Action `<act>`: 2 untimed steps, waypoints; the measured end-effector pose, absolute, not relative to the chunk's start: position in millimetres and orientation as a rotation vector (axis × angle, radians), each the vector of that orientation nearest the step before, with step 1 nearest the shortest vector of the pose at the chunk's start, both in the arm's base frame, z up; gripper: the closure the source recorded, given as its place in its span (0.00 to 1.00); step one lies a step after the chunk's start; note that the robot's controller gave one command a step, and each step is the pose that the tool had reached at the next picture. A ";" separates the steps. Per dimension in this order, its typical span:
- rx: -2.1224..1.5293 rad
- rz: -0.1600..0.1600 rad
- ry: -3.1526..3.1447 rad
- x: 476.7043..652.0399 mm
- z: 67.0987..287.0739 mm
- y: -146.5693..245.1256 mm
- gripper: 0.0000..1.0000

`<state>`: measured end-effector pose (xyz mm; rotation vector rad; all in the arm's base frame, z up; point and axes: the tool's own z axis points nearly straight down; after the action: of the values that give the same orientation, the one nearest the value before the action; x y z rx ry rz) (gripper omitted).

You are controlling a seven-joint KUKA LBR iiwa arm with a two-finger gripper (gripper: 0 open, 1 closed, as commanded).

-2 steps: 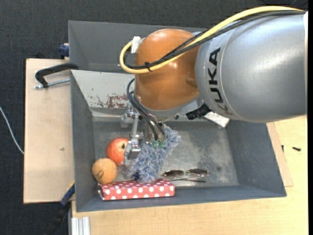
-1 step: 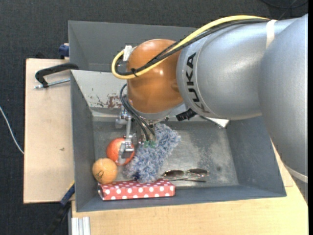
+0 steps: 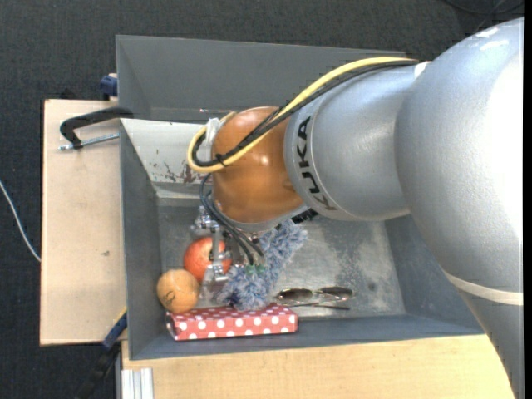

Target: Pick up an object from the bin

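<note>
A red-orange round ball lay in the near-left part of the grey metal bin, on the floor and clear of the walls; no label or print could be read on it. The only legible writing was on the silver arm, where the black letters "UKA" ran up the casing just right of the glossy orange cover. The gripper hung down from under that cover and stood low in the bin; its metal parts were right against the ball's right side, though whether they actually touched it could not be made out. Whether the gripper was spread or pressed together could not be told either, and nothing could be seen pinched in it. So the ball sat just left of the gripper, at about the same depth in the bin. On the gripper's other side, a fuzzy blue-grey cloth lay bunched up, its near end reaching towards the bin's near wall. A tan round fruit-like ball lay just near-left of the red-orange one, close beside it; a long red box with white dots lay along the near wall, just beside the tan ball. A pair of dark sunglasses lay folded to the right of the cloth. A white card with brown marks leaned at the far-left wall, its right end just behind the gripper's orange cover.
</note>
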<state>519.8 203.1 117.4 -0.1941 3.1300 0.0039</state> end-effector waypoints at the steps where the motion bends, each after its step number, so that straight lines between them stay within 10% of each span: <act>1: -0.423 0.002 3.113 514.5 93.1 193.4 0.00; 2: -0.850 0.007 3.001 513.1 78.0 198.0 1.00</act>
<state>513.1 198.0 78.0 -0.8498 3.0011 0.0071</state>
